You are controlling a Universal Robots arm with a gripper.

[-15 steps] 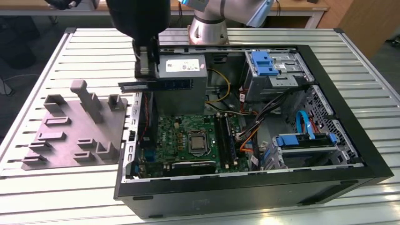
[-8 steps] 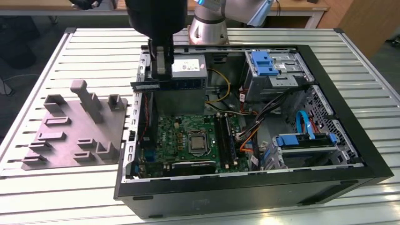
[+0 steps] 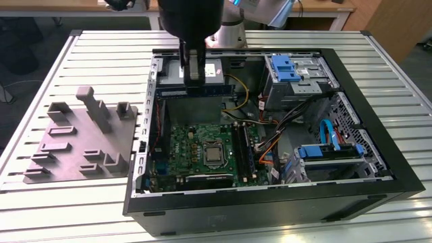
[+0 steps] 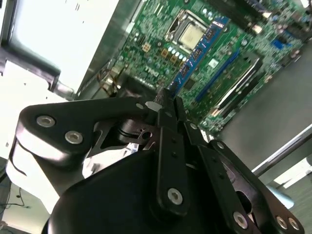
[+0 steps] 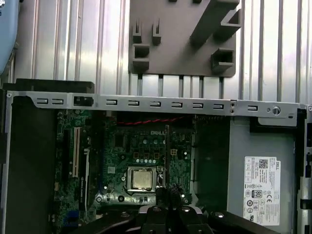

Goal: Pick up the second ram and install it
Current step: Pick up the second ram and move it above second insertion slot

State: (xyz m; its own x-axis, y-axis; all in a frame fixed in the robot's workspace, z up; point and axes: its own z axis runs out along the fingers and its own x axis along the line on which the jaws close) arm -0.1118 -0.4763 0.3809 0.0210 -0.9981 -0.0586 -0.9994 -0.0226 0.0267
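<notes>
Gripper (image 4: 166,103) closed tight on the second ram (image 4: 201,49), held above the motherboard (image 3: 202,147), far side of the open case (image 3: 270,208).

On the second ram (image 4: 197,54), the held middle is hidden inside the end effector (image 4: 165,101). The grey fixture (image 5: 183,44) is truncated at the first wrist view's edge.

Your arm (image 3: 228,31) reaches in from above. Your gripper (image 3: 193,78) hangs vertical, tips down, with fingers (image 4: 170,131) pressed together and clamped on the second ram (image 4: 197,56).
</notes>
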